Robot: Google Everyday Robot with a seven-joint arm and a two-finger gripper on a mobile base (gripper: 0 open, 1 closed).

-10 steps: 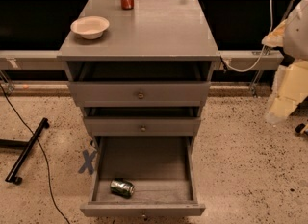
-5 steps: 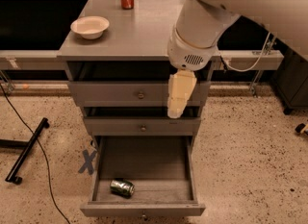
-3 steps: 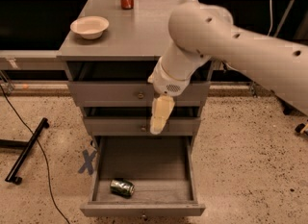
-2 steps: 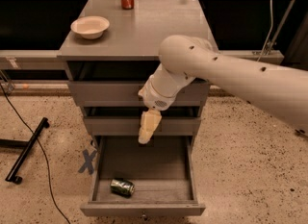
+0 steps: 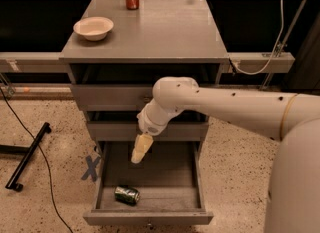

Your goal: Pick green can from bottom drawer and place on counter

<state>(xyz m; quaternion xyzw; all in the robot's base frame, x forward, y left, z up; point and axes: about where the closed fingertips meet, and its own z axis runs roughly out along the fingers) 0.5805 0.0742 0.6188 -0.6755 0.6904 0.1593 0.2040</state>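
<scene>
Claw (image 5: 136, 157) over open bottom drawer (image 5: 150, 218); green can (image 5: 126, 195) below, apart.

The one camera is looking steeply down from high in front of the cabinet (image 5: 107, 97), standing fairly close. It is centring the gripper (image 5: 140, 149), which is hanging above the bottom drawer (image 5: 165, 177), and taking in the counter (image 5: 160, 29) beyond the gripper and the floor (image 5: 45, 187) on both sides of it.

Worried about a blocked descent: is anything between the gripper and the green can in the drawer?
Nothing visible. The gripper hangs over the open bottom drawer; the green can lies on its side below, toward the front left, bare drawer floor around it.
</scene>
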